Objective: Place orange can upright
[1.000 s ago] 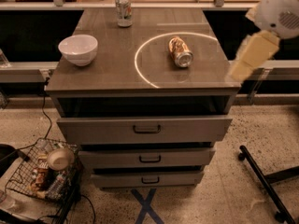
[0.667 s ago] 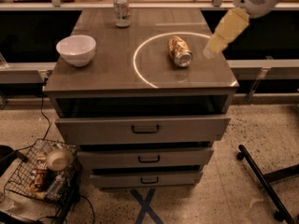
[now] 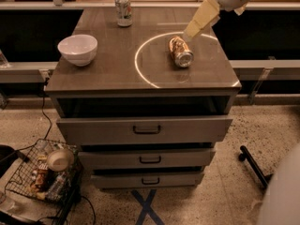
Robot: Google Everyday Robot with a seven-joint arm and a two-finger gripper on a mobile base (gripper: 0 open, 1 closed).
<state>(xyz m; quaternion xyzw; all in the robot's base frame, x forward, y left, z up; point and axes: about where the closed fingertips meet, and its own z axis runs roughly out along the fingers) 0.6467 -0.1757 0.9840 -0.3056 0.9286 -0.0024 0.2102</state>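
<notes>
Well, the orange can (image 3: 180, 51) lies on its side on the cabinet top (image 3: 112, 69), not stood up yet. The gripper (image 3: 191, 31) hangs close by; squeezed or loose, I cannot tell.

A white bowl (image 3: 78, 49) sits near the left edge atop the drawer cabinet (image 3: 101, 81); a silver-white can (image 3: 123, 9) stands upright at its back. A wire basket (image 3: 28, 175) rests on the floor, lower left

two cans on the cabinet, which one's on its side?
The orange can inside the white ring, close to the gripper; the silver-white can at the back edge stands upright.
</notes>
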